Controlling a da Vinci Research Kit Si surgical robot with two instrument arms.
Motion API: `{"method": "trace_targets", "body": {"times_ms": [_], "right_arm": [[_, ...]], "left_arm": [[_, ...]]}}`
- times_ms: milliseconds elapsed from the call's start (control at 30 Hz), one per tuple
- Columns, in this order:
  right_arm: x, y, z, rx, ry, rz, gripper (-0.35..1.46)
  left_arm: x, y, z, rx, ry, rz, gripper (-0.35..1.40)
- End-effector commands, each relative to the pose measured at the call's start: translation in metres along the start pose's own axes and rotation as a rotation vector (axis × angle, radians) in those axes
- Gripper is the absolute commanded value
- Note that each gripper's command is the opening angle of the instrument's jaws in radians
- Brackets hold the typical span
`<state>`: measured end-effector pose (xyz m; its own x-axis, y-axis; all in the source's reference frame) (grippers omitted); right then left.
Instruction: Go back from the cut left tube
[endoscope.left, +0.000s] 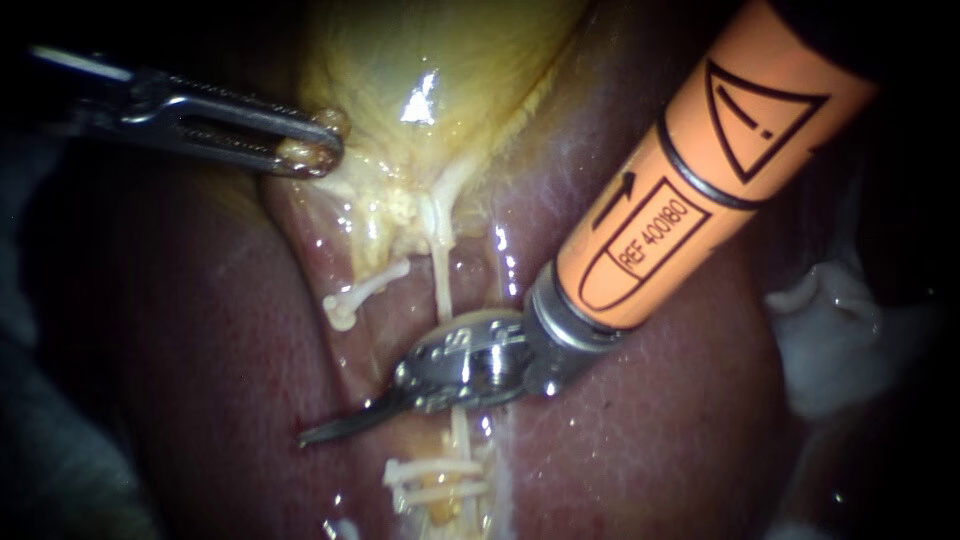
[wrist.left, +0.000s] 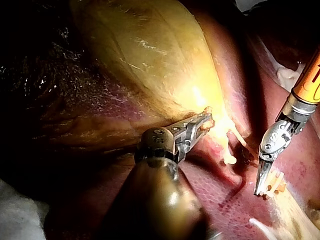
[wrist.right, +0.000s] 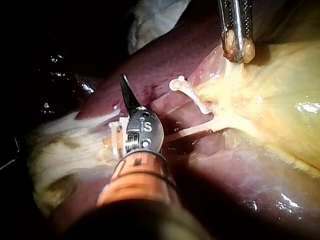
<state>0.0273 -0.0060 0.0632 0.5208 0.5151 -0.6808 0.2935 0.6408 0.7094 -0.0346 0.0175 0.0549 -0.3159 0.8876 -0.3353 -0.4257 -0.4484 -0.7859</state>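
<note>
Orange-sleeved and cut off at the view's upper right corner, the shaft of the right instrument (endoscope.left: 318, 433) fills the foreground. Its metal wrist hides the middle stretch of the thin right tube (endoscope.left: 440, 285). Its two dark blades lie pressed together, holding nothing, over the liver (endoscope.left: 660, 430). The cut left tube (endoscope.left: 362, 292) hangs as a short pale stump with a rounded free end. It lies beside and clear of those blades, between them and the jaws of the left instrument (endoscope.left: 312, 152). The left instrument's jaws pinch a fold of yellow tissue at the narrow end of the gallbladder (endoscope.left: 420, 70); most of its shaft is lost in shadow. White clips (endoscope.left: 436, 478) lie just past the right instrument's wrist, clear of the view's edge. Which tube each one sits on is hard to make out. White gauze (endoscope.left: 835, 350) shows dimly behind the orange shaft.
</note>
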Motion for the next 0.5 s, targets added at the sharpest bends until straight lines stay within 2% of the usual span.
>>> {"method": "trace_targets", "body": {"times_ms": [33,67,133,167,267,433,500], "right_arm": [[0.0000,-0.0001,0.0000,-0.002,0.001,0.000,-0.35],[0.0001,-0.0001,0.0000,-0.011,0.003,0.000,-0.01],[0.0002,-0.0003,0.0001,-0.073,0.020,0.000,1.04],[0.0002,-0.0004,0.0001,-0.101,0.027,0.001,1.23],[0.0002,-0.0004,0.0001,-0.151,0.040,0.014,1.43],[-0.0001,-0.0010,-0.0009,-0.159,0.043,0.027,1.43],[-0.0003,-0.0019,-0.0026,-0.200,0.054,0.010,1.43]], "left_arm": [[0.0000,0.0000,0.0000,0.000,0.000,0.000,-0.35],[0.0000,0.0000,0.0000,0.000,0.000,0.000,-0.35],[0.0000,-0.0001,0.0000,0.000,0.000,0.000,-0.35],[0.0000,-0.0001,0.0000,0.000,0.000,0.000,-0.35],[0.0000,-0.0001,0.0000,0.000,0.000,0.000,-0.35],[0.0000,-0.0002,0.0001,-0.001,0.000,0.000,-0.35],[0.0000,-0.0003,0.0001,-0.001,0.000,0.001,-0.35]]}}
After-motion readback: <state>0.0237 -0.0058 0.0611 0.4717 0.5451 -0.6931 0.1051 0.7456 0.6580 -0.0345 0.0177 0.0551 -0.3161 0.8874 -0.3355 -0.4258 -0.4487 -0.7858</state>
